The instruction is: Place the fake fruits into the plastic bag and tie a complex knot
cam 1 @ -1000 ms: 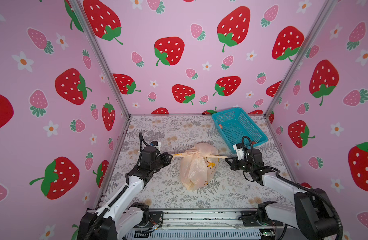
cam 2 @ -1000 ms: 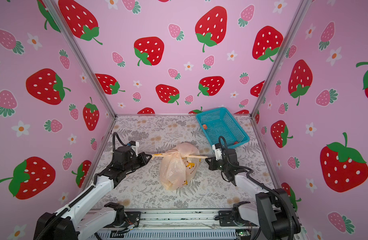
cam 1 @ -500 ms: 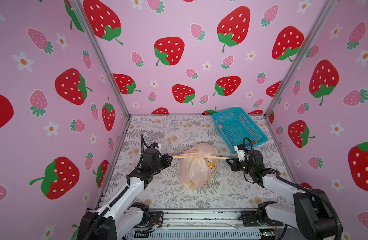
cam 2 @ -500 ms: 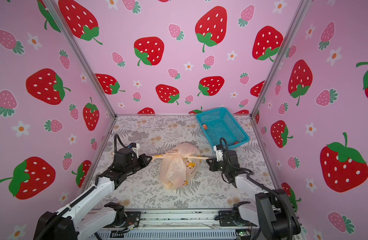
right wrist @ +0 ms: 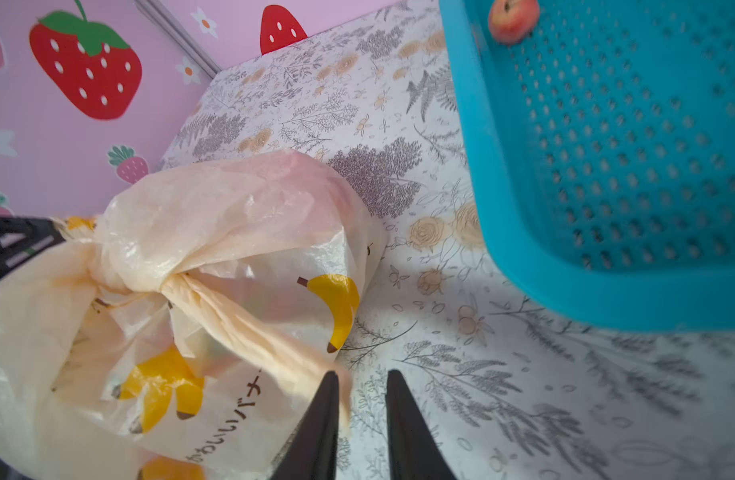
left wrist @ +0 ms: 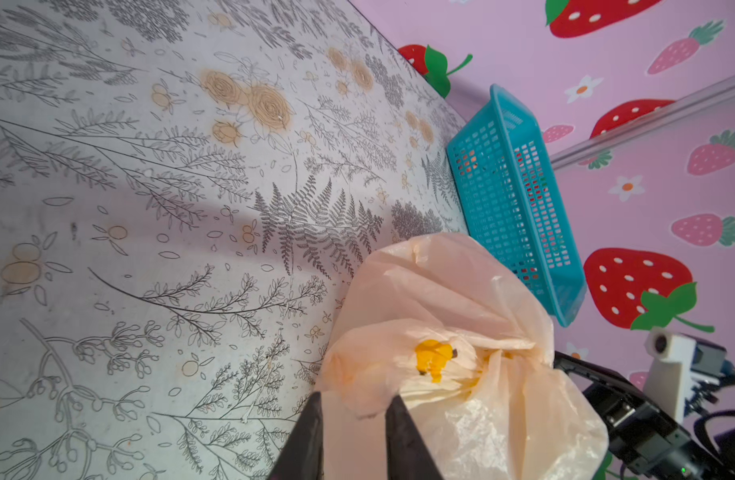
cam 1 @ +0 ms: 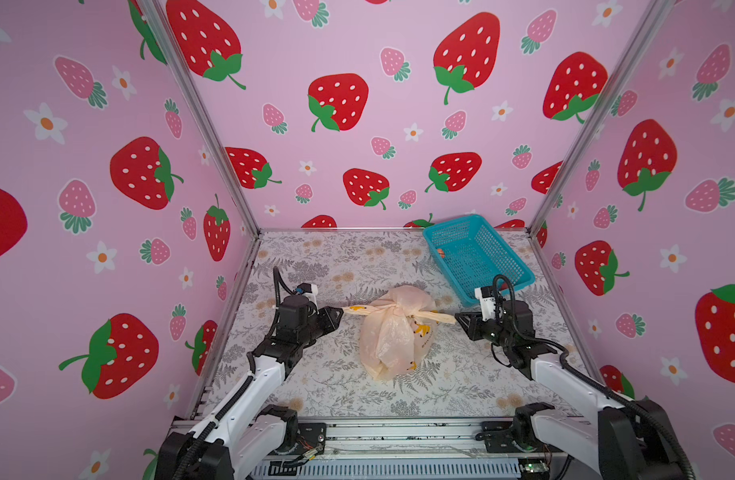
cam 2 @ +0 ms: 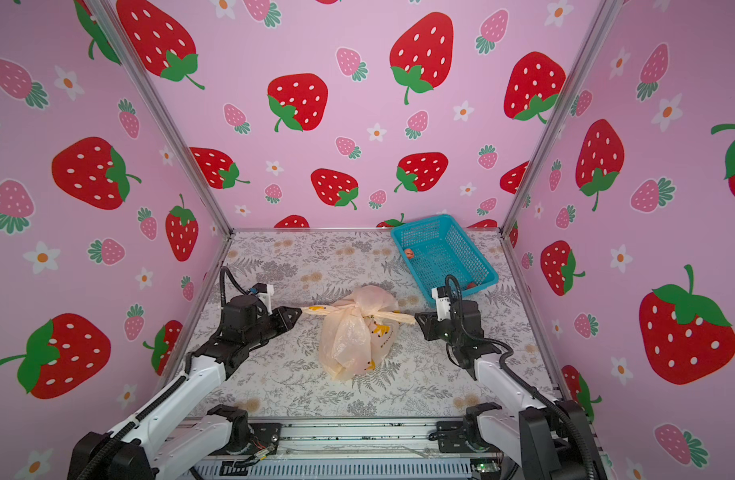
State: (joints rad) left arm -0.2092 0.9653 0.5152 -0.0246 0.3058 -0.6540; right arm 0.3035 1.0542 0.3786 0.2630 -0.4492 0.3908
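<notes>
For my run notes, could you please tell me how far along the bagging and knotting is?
Done: the plastic bag is cinched by a knot, handle ends stretched sideways. In hand: left gripper and right gripper sit at those ends, jaws apart. Left: a fruit lies in the blue basket; the knot may need further wraps.

The plastic bag point(cam 1: 392, 332) lies on the table point(cam 1: 315, 386) between left claw point(cam 1: 340, 312) and right claw point(cam 1: 459, 320), basket point(cam 1: 478, 257) behind to the right.

A floral-printed table point(cam 1: 315, 374) carries the tied plastic bag point(cam 1: 388, 340) at its middle and a blue mesh basket point(cam 1: 482, 262) far right.
</notes>
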